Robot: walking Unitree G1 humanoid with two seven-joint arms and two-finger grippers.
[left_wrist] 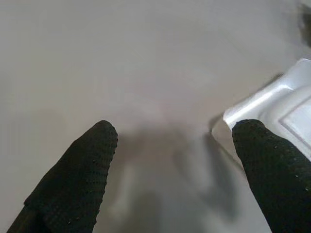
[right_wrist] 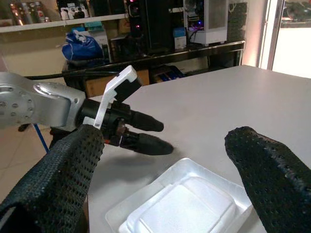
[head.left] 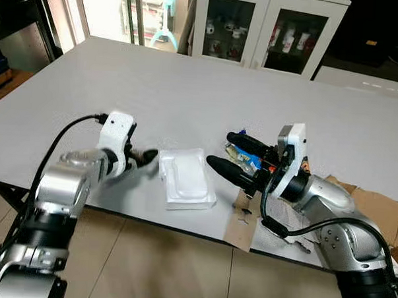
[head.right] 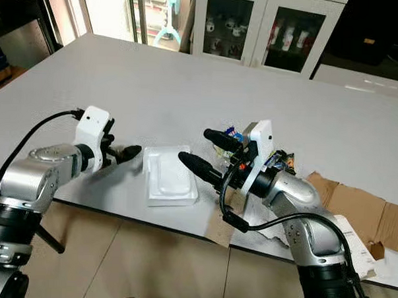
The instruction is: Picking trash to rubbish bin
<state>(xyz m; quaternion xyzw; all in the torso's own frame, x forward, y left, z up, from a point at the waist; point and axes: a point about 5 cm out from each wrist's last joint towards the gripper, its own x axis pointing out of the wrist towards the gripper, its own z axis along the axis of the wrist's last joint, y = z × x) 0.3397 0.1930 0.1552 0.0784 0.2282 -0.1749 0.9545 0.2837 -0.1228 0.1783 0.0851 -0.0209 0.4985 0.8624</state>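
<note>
A white rectangular foam clamshell container [head.left: 186, 178] lies flat near the front edge of the large grey table [head.left: 188, 89]. The left gripper [head.left: 148, 157] sits low at the container's nine o'clock side, fingers apart, one black fingertip [left_wrist: 272, 170] just beside its corner. The right gripper [head.left: 235, 157] hovers at the container's three o'clock, fingers spread wide. Behind it lies a small crumpled blue-and-yellow wrapper [head.left: 243, 157]; flattened brown cardboard [head.left: 375, 209] lies at four o'clock.

Bright daylight from far windows, soft shadows on table [head.left: 188, 89], wrist views slightly blurry
</note>
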